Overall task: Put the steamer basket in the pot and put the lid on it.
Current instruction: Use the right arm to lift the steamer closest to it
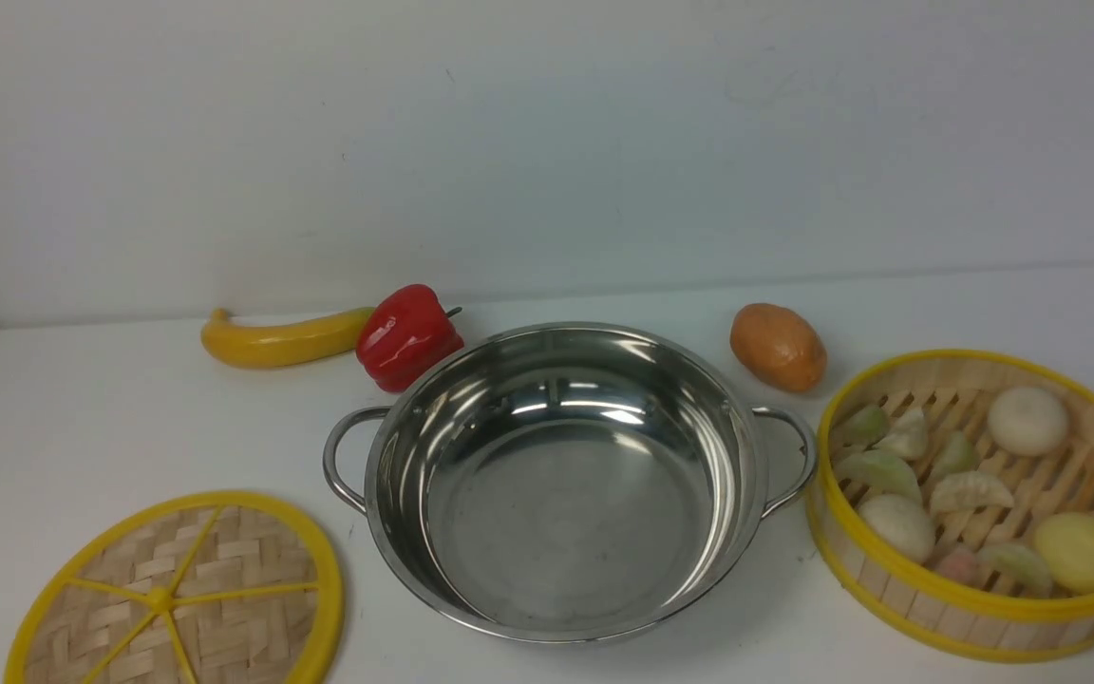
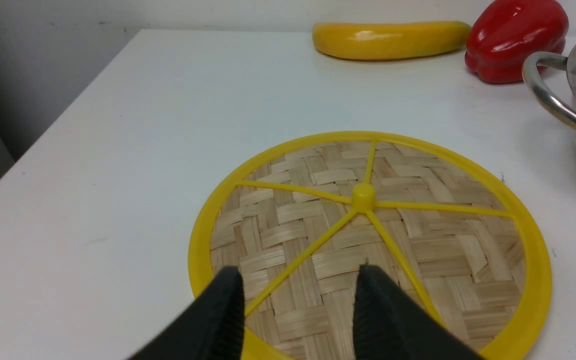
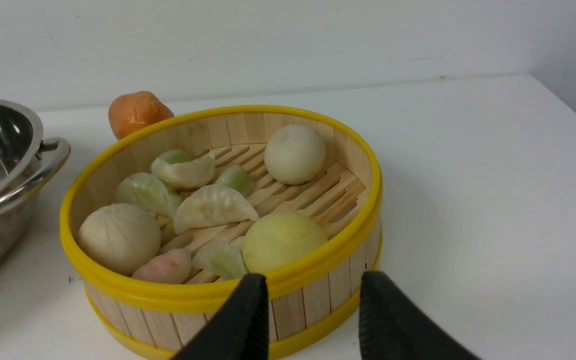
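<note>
We see the pot (image 1: 732, 465) upright in the middle of the white bench (image 1: 110, 418), its shiny bowl holding nothing and its two loop handles pointing left and right. The basket (image 1: 898, 594) stands on the bench to the pot's right, just beside the right handle. We cannot tell whether the two touch. On its slatted floor lie pale dumplings (image 1: 970, 491), two white buns, one yellow bun (image 1: 1082, 552) and a pinkish piece near the front wall.

The lid (image 1: 224, 570) lies flat on the bench to the front left of the pot, apart from it, with its spokes and centre knob facing up. So the basket is outside the pot and the lid is off both.

Behind the pot on the left, a banana (image 1: 281, 340) lies lengthwise, its end meeting a red pepper (image 1: 406, 337) that sits close against the pot's back rim. An orange-brown potato (image 1: 778, 347) rests behind the gap between the pot and the basket.

In the left wrist view, the left tool (image 2: 299, 272) has its black fingers (image 2: 228, 310) about half open with nothing between them, poised over the near part of the lid. We cannot tell whether they touch it. In the right wrist view, the right tool (image 3: 313, 280) is likewise about half open and holds nothing, and its fingers (image 3: 383, 320) are in front of the basket's outer wall, near the yellow rim.
</note>
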